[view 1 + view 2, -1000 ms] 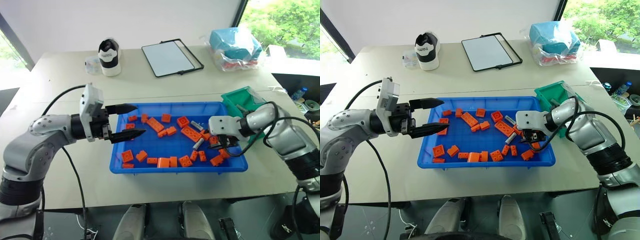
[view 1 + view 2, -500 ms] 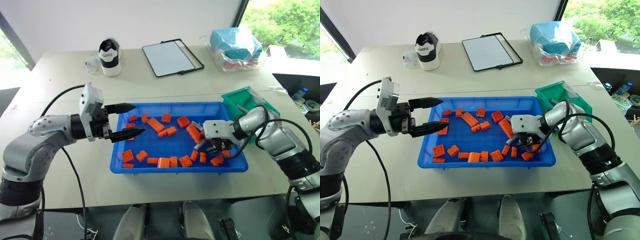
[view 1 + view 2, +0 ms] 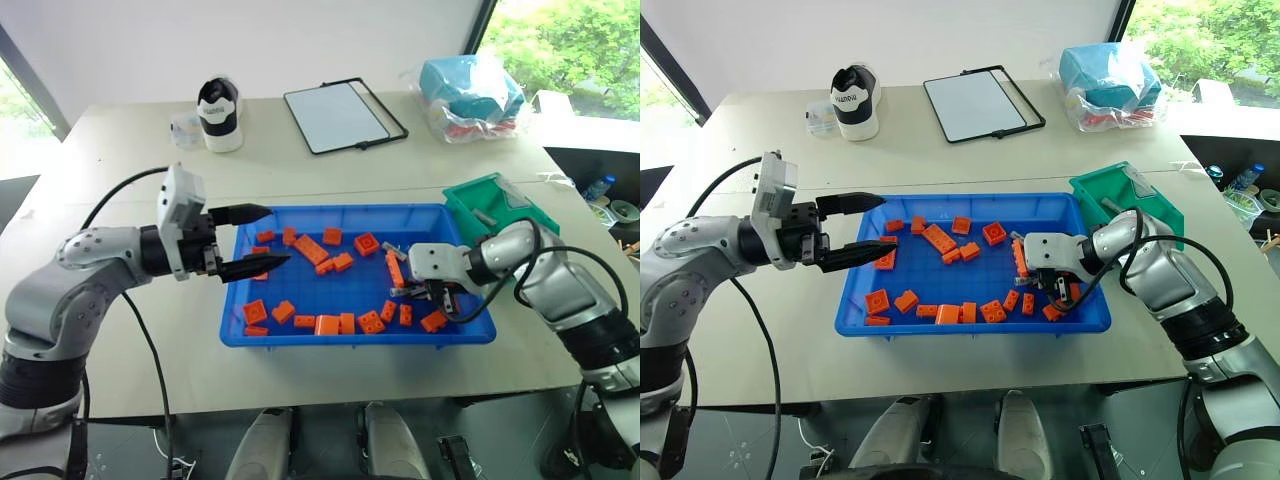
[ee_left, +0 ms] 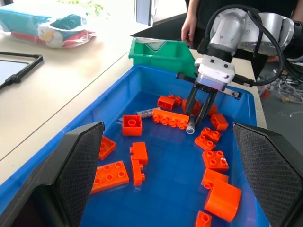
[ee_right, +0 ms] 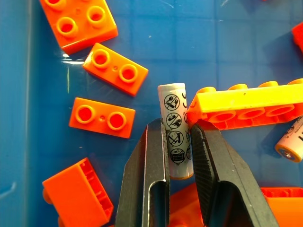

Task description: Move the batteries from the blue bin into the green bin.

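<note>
Your right gripper has its two black fingers closed on a battery inside the blue bin. You are looking at a pale silvery-grey cylinder with a column of small black pictogram labels printed along its side; its flat end points away from the wrist and its near end shows in the gap between the fingers. It lies touching the end of a long orange brick at about 3 o'clock from it in the wrist view. A second battery lies just beyond that brick, cut off by the picture's edge so you see only one capped end. From the head views, the held battery sits toward the right end of the tray, at roughly 8 o'clock from the green bin, which stands against the tray's far right corner. Whether the battery is lifted clear of the tray floor cannot be told.

Your left gripper hangs over the tray's left rim with its fingers spread wide, holding nothing. The green bin's contents are hard to make out; its interior is partly hidden by its own wall.
</note>
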`<state>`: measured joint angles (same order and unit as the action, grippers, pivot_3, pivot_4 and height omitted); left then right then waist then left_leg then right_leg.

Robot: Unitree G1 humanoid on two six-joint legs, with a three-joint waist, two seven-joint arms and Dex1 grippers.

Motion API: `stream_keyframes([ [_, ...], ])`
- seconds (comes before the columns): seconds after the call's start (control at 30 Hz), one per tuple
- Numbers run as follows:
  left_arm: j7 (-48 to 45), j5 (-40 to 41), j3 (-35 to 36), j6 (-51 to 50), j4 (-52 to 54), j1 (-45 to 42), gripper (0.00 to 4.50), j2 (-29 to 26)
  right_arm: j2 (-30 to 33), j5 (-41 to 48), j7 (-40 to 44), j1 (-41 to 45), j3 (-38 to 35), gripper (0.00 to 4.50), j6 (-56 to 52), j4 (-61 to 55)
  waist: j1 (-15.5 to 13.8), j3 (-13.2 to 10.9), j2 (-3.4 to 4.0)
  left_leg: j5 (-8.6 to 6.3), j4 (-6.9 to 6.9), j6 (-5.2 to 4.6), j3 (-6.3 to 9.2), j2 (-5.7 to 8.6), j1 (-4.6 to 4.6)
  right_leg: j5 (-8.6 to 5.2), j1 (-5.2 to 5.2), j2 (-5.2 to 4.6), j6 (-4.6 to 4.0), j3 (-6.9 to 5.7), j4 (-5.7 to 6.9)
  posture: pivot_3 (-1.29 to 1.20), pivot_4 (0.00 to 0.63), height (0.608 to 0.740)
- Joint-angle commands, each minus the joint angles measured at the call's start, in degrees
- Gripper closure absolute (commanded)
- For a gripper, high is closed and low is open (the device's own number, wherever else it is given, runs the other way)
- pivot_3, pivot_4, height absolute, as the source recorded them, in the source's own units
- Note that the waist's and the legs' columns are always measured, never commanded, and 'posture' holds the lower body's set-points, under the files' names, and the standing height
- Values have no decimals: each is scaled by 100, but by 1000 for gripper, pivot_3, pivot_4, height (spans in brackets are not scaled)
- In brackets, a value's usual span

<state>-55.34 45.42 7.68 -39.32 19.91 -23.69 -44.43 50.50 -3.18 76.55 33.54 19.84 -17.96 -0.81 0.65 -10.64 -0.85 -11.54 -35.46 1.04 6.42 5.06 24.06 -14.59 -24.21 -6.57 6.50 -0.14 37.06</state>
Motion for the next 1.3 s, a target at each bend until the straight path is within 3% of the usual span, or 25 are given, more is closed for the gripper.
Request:
stream_keyframes([
  [0.03,-59,-49,43,138,25,-135,0,2,67,35,-22,-15,-147,4338,-90,-112,0,0,0,0,0,0,0,0,0,0,0,0,0,0,0,0,150,731],
  [0.1,-66,-58,40,148,29,-133,0,19,102,74,-9,-84,-163,4338,-181,-194,-1,0,0,0,0,0,0,0,0,0,0,0,0,0,0,0,150,731],
  [0.27,-71,-82,39,159,31,-142,0,53,75,31,-127,-178,-170,1879,-217,-304,-1,0,0,0,0,0,0,0,0,0,0,0,0,0,0,0,150,731],
  [0.6,-108,-143,40,163,-51,-252,0,84,163,64,-130,-338,-217,1879,-260,-423,0,0,0,0,0,0,0,0,0,0,0,1,0,0,0,0,150,731],
  [1.0,-83,-115,43,109,-8,-232,0,72,523,500,-331,-701,-845,1879,-1003,-1479,-4,0,0,0,-1,0,1,0,1,0,0,-1,0,0,0,0,150,731],
  [1.3,-170,-144,-27,142,-97,-330,0,84,529,489,-476,-1022,-716,1879,-1124,-1365,-8,0,0,0,-2,0,-1,1,1,0,1,-3,0,0,0,0,150,731],
])
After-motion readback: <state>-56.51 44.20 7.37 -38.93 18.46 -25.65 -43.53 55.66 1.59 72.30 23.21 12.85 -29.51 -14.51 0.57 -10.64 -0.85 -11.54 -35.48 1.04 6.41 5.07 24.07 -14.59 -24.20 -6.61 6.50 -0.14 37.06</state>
